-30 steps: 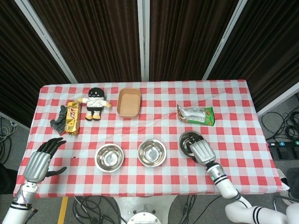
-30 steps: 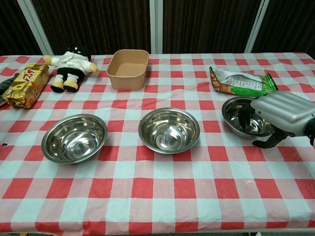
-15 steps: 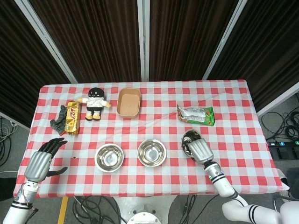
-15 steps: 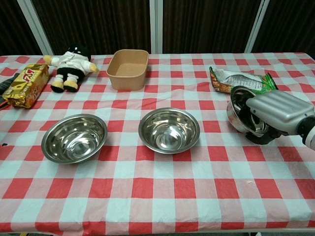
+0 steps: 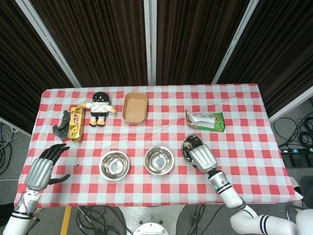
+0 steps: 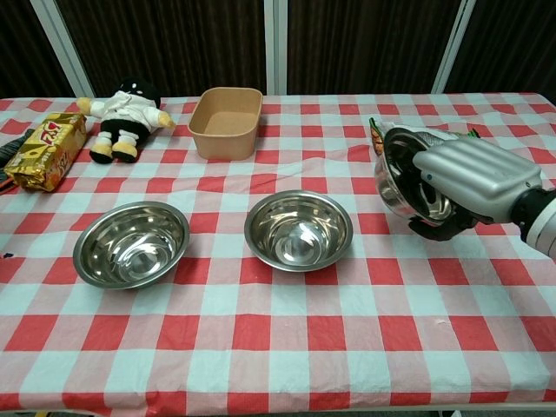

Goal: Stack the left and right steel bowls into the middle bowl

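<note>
Three steel bowls are in play. The left bowl (image 5: 114,165) (image 6: 131,243) and the middle bowl (image 5: 159,160) (image 6: 298,230) rest on the checked cloth. My right hand (image 5: 202,158) (image 6: 469,179) grips the right bowl (image 5: 190,145) (image 6: 402,178), lifted off the table and tilted away from the middle bowl, a little to its right. My left hand (image 5: 43,167) hovers open over the table's front left corner, away from the left bowl; the chest view does not show it.
At the back lie a tan paper tray (image 5: 134,107) (image 6: 228,121), a plush doll (image 5: 99,108) (image 6: 124,106), a yellow snack pack (image 5: 75,122) (image 6: 45,150) and a green snack bag (image 5: 205,120) (image 6: 432,142) just behind the lifted bowl. A dark glove (image 5: 62,124) lies beside the pack.
My right hand has lifted the right bowl off the table, tilted it and carried it left toward the middle bowl. The left hand has stayed put.
</note>
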`<act>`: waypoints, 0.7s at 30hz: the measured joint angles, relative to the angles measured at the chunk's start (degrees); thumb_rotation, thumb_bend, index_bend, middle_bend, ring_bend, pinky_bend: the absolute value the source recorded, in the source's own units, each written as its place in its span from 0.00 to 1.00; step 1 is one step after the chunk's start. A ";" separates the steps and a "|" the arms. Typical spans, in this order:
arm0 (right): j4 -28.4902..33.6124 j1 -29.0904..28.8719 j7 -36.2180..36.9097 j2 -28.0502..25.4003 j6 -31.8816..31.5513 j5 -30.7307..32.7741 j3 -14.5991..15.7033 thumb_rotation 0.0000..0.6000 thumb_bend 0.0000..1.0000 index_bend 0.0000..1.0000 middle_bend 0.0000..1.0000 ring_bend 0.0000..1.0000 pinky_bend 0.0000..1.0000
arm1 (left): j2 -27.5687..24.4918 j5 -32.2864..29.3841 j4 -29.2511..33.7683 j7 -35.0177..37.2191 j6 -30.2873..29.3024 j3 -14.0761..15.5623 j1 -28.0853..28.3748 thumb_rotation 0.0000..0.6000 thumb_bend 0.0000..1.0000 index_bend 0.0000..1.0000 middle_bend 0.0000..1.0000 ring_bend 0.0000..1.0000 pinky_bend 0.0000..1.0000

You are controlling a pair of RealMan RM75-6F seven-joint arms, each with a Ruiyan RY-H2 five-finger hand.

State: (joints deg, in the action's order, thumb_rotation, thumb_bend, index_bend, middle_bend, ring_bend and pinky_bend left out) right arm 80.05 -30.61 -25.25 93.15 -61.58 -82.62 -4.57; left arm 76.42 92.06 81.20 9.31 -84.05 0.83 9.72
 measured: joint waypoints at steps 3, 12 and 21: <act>4.02 -1.49 -1.90 -0.10 0.26 -1.24 -0.31 1.00 0.36 0.73 0.61 0.51 0.55 | -0.48 -0.44 0.40 -0.19 -0.66 -0.58 -0.15 1.00 0.07 0.23 0.24 0.15 0.22; 6.75 -6.54 -7.62 3.73 5.54 0.28 -1.63 1.00 0.29 0.72 0.60 0.51 0.54 | -1.59 -1.08 0.57 0.68 -1.47 -0.77 -0.89 1.00 0.07 0.23 0.24 0.15 0.22; 8.00 -9.54 -5.91 2.67 9.34 1.75 -2.28 1.00 0.00 0.50 0.48 0.33 0.31 | -1.63 -1.47 -0.48 2.15 -1.64 -1.08 -1.07 1.00 0.07 0.23 0.24 0.15 0.22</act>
State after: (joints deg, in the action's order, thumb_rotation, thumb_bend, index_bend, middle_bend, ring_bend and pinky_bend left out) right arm 88.05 -40.15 -31.16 95.81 -52.24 -80.87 -6.85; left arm 74.79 90.59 80.72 11.46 -85.69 -0.25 8.65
